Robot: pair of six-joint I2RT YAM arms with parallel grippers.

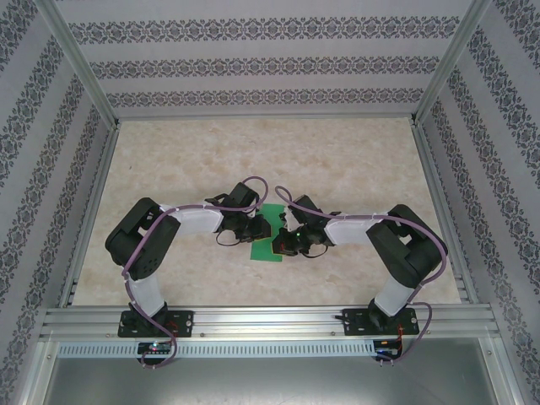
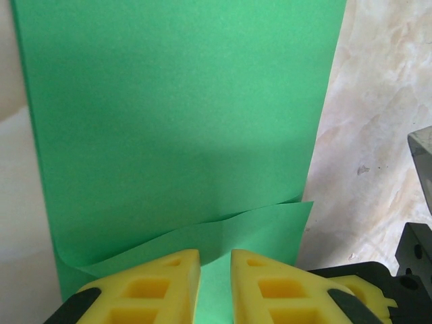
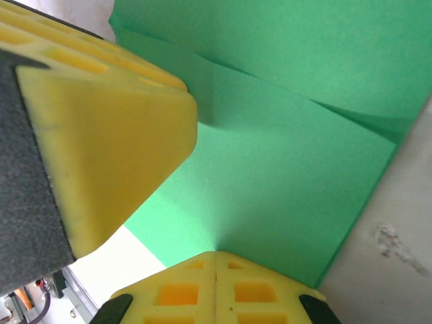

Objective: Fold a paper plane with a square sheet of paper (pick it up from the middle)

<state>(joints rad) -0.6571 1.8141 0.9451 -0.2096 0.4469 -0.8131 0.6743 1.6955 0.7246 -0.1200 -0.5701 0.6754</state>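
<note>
The square sheet of paper (image 1: 267, 249) is bright green and lies folded at the table's middle, between both grippers. In the left wrist view the sheet (image 2: 175, 121) stretches away flat, with a loose flap (image 2: 270, 226) curling up near the fingers. My left gripper (image 2: 216, 260) stands over it, jaws a narrow gap apart, green showing in the gap. My right gripper (image 3: 216, 255) is shut, its tips resting on top of the sheet (image 3: 283, 175). The left gripper's yellow finger (image 3: 115, 135) looms close by. No paper plane is in view.
The two arms meet wrist to wrist, left gripper (image 1: 256, 224) and right gripper (image 1: 283, 239) almost touching. The marbled tabletop (image 1: 354, 160) spreads around them. Patterned walls and a metal frame (image 1: 253, 319) enclose the table.
</note>
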